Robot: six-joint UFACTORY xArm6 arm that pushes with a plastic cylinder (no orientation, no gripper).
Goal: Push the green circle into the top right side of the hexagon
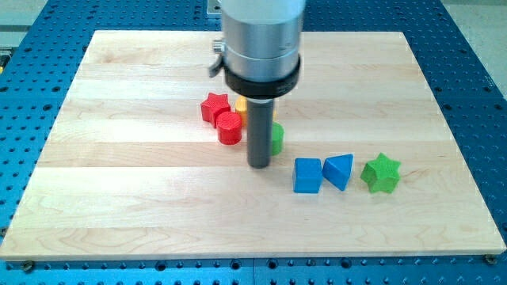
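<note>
Tip (260, 165) rested on the bench (119, 206) at seven o'clock of the green circle (276, 138), touching or just beside it; no pincer fitted, so no grip state to tell. Half hidden behind the rod: green circle and a yellow block (241, 104), likely the hexagon, beside red cylinder (230, 127) and red star (214, 107). Risked, on an off-centre push, slipping the circle round the tip or knocking the red cylinder.

Silver cylinder, black collar, dark rod (260, 134)
</note>
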